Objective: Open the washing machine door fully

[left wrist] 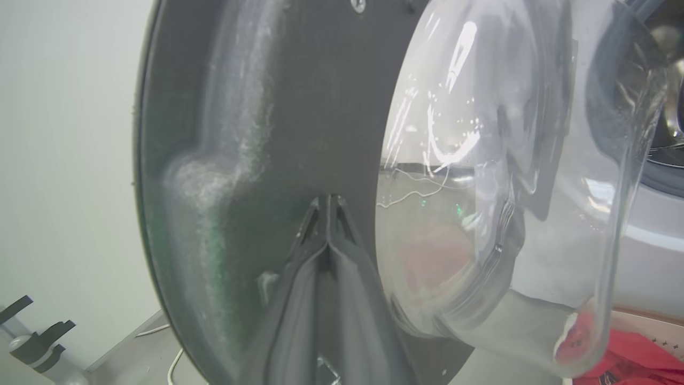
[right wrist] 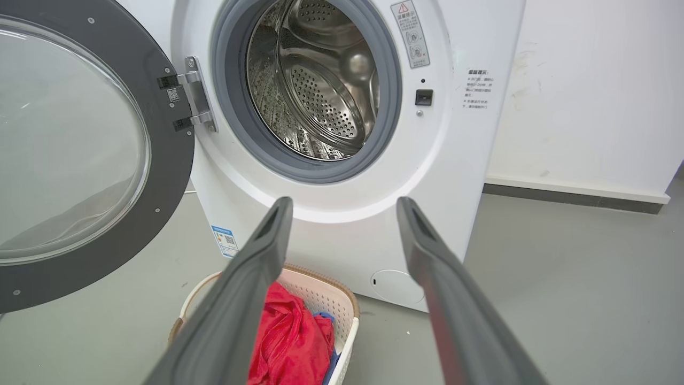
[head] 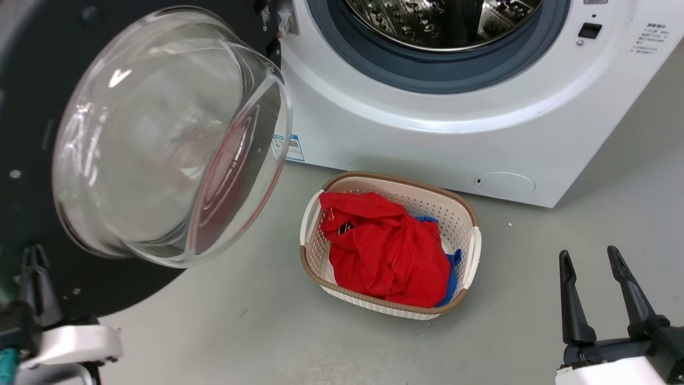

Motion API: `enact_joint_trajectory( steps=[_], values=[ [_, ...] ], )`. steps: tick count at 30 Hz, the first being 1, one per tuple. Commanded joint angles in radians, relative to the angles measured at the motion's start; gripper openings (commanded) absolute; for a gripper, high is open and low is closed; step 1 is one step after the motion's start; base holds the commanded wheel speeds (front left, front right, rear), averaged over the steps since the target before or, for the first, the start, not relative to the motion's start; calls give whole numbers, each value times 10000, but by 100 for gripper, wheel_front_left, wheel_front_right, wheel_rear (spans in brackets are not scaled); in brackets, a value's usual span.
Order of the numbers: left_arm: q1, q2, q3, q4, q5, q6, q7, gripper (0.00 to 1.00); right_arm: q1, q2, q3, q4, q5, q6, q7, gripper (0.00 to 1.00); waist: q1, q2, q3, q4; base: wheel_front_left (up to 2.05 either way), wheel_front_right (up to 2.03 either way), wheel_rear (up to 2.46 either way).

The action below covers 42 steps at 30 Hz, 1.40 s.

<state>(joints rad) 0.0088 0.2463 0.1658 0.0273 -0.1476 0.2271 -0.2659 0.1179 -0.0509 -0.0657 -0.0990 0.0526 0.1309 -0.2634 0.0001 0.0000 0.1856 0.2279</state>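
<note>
Black and glossy, the large round washing machine door [head: 165, 139] with its bulging clear glass bowl window stands swung wide away from the white boxy front-loading washing machine [head: 427, 133], hanging on a metal hinge [right wrist: 197, 96] beside the opening. The left gripper [left wrist: 327, 200] has its two long dark fingers pressed together with nothing between them. Their joined tips point at the door's dark inner face [left wrist: 267, 133], and the glass bowl swells out just right of the fingers in the left wrist view. Whether the tips touch the face I cannot tell. In the head view one of its dark fingers [head: 33, 267] rises in front of the door's lower black edge.

The right gripper [right wrist: 344, 200] holds its fingers spread well apart and empty. Beyond their tips, in the gap between them, lies the machine's white front [right wrist: 342, 224]. Above the tips is the perforated steel drum [right wrist: 315, 80], ringed by a grey rubber seal [right wrist: 230, 107]. The door [right wrist: 69, 155] stands off to the left of the finger at that view's left. Under that same finger, on the grey floor [right wrist: 534, 267], sits a cream perforated plastic laundry basket [right wrist: 334, 299] with a brown woven rim, holding a crumpled red cloth [right wrist: 288, 337] and a bit of blue cloth [head: 453, 272]. A round white cap [right wrist: 397, 286] shows low on the front between the fingers, and a blue label sticker [right wrist: 225, 240] just left of them.
</note>
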Motion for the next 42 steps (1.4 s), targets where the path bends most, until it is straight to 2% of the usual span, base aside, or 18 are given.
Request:
enact_joint_trajectory(
  steps=[1,9,19,24,32,42],
  values=[
    [-276,138,298,186,-79,-59,25,0,-160,12,-3,-52,-72,-2,-19,100,-1,0,94,-29,0,0,0],
    [-1018,247,1174,859,-179,-438,25,0,-325,12,-65,-108,-217,-2,-19,100,-1,0,448,-39,0,0,0],
    [-2275,613,1866,2050,-331,-1379,27,0,-630,-3,-76,-208,-460,-2,-19,100,-1,0,1069,-12,0,0,0],
    [-2908,858,2307,2827,-427,-1693,27,0,-797,-101,-27,-214,-482,-1,-19,100,-1,0,1345,-67,0,0,0],
    [-3617,1174,2877,3825,-288,-1979,27,0,-936,-154,8,-210,-492,-1,-19,100,-1,0,1600,-166,0,0,0],
    [-3949,1225,3164,4508,127,-2299,27,0,-1000,-115,16,-87,-496,-2,-19,100,-1,0,1491,-233,0,0,0]
  ],
)
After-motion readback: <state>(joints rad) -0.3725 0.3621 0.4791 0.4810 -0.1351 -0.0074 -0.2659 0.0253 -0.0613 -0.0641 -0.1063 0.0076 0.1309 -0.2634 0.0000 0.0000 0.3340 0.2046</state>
